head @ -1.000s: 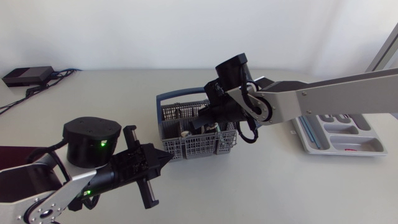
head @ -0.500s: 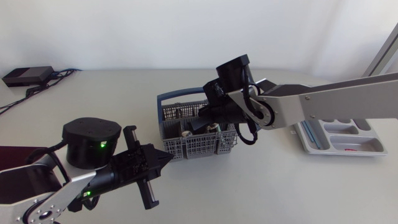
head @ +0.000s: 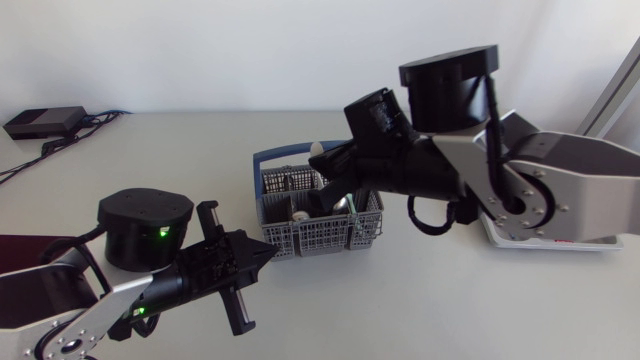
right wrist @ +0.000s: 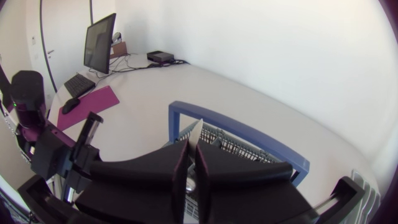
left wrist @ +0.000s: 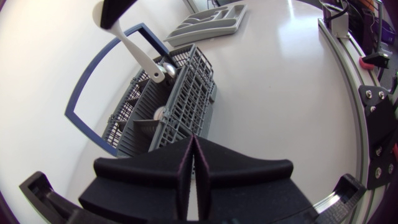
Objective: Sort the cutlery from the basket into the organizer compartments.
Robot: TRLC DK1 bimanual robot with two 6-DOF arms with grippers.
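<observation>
Above basket (head: 318, 238), right gripper (head: 325, 162) clamps white-handled utensil (left wrist: 142, 53).
Left gripper (head: 260, 258) near left, fingers pressed together, short of basket.

A pale, evenly lit table (head: 420, 310) bears a small black box (head: 45, 122) with cables (head: 105, 117).

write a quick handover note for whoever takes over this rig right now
Right gripper: shut on a white-handled utensil, held over the basket; whether its lower end is clear of the compartments can't be told.
Left gripper: shut, empty, short of the basket and pointing at it.
Organizer: beyond the basket from the left gripper, apart from it; contents too small to tell.
Done: one piece gripped.
Left: place it in its organizer compartment, then sort the other cutlery in the basket.
</observation>
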